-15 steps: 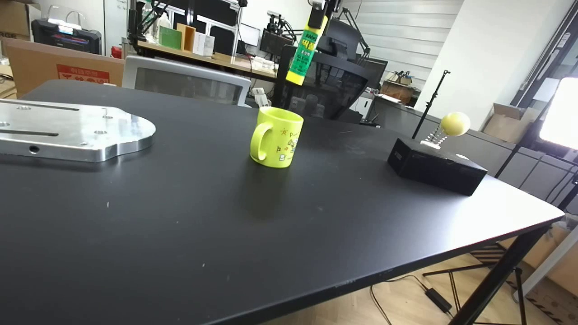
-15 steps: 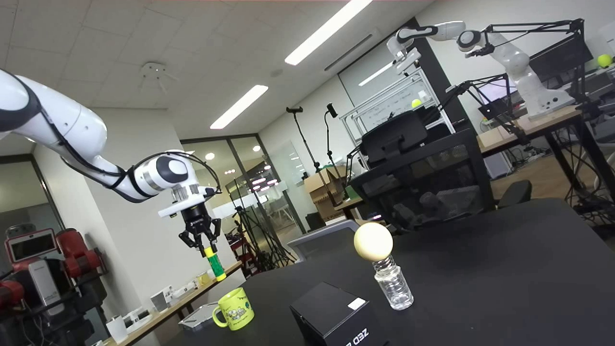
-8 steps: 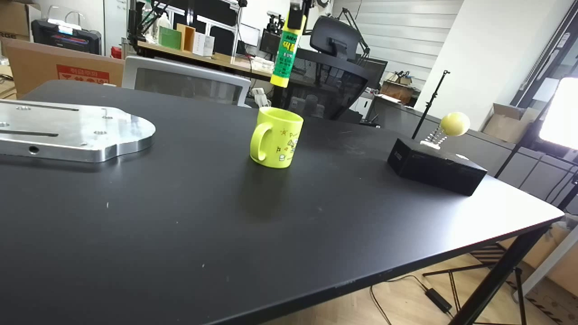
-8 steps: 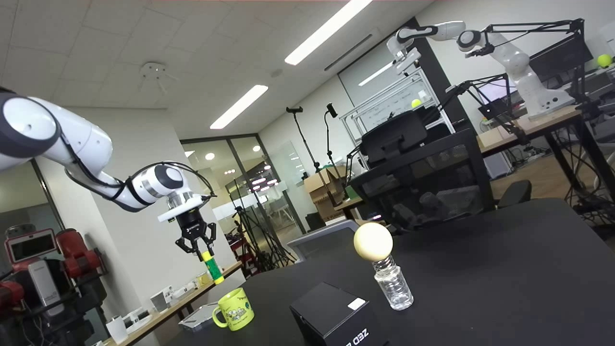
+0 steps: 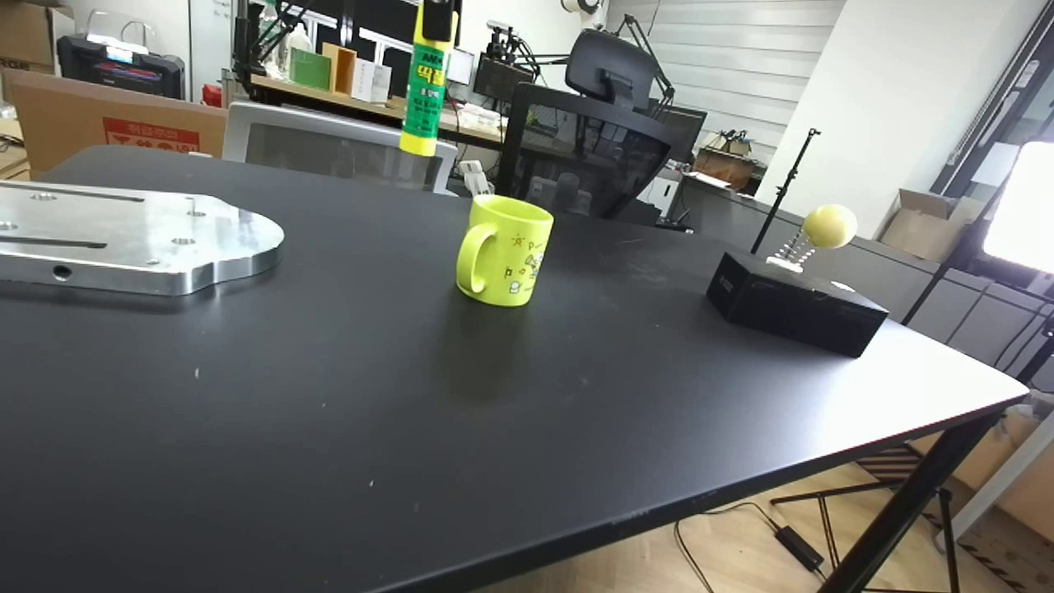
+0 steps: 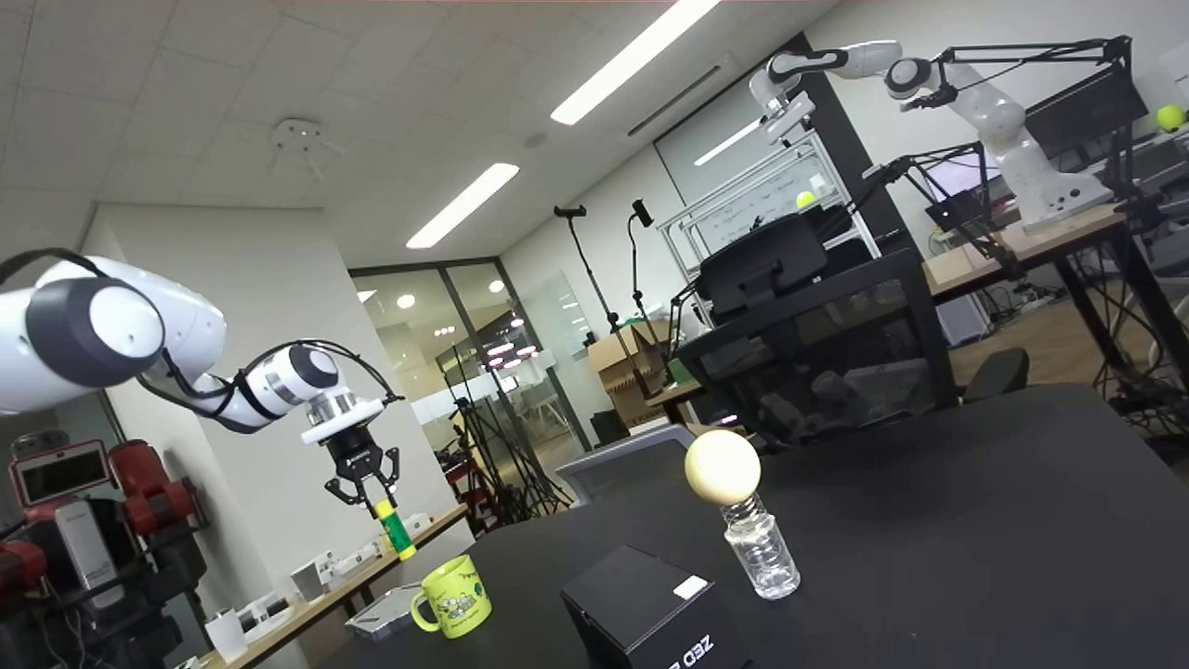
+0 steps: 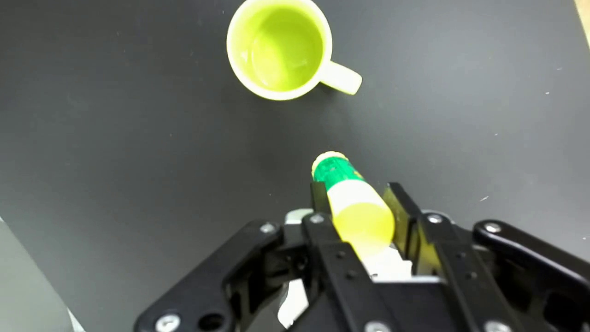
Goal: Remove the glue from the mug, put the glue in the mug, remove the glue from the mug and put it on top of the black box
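Observation:
My gripper [image 7: 357,198] is shut on the glue [image 7: 335,171], a slim stick with yellow ends and a green band, between its black fingers. In both exterior views the glue [image 5: 426,95] [image 6: 397,532] hangs tilted in the air, apart from the mug and higher than its rim. The yellow-green mug [image 5: 512,255] stands upright on the dark table, and it also shows in an exterior view [image 6: 455,599]. In the wrist view the mug [image 7: 281,50] lies beyond the glue's tip, its inside bare. The black box [image 5: 795,305] lies flat near the table edge; it also shows in an exterior view [image 6: 641,595].
A silver metal plate [image 5: 123,239] lies on the table on the mug's handle side. A pale yellow ball [image 6: 722,467] on a spring tops a clear bottle [image 6: 762,557] beside the black box. Chairs [image 6: 817,344] stand at the table's far edge.
My gripper has carried the glue leftward in both exterior views, and a little lower in one of them. The glue stays held. The mug and black box have not moved.

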`<act>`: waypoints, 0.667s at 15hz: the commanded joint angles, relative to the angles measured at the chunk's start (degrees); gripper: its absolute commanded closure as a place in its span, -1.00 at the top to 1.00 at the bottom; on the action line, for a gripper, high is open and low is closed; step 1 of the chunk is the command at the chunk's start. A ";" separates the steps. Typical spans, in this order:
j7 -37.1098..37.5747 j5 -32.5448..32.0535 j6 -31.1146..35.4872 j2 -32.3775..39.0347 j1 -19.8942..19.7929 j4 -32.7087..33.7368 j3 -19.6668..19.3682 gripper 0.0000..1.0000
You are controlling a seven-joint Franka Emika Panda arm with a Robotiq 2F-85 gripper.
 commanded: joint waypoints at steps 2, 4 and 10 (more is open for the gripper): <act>-7.01 -0.31 -4.39 9.51 2.34 16.19 0.00 -0.81; -9.86 0.09 -6.76 12.35 2.88 20.94 0.09 -0.81; -10.01 0.05 -6.43 11.95 2.63 18.98 0.00 -0.31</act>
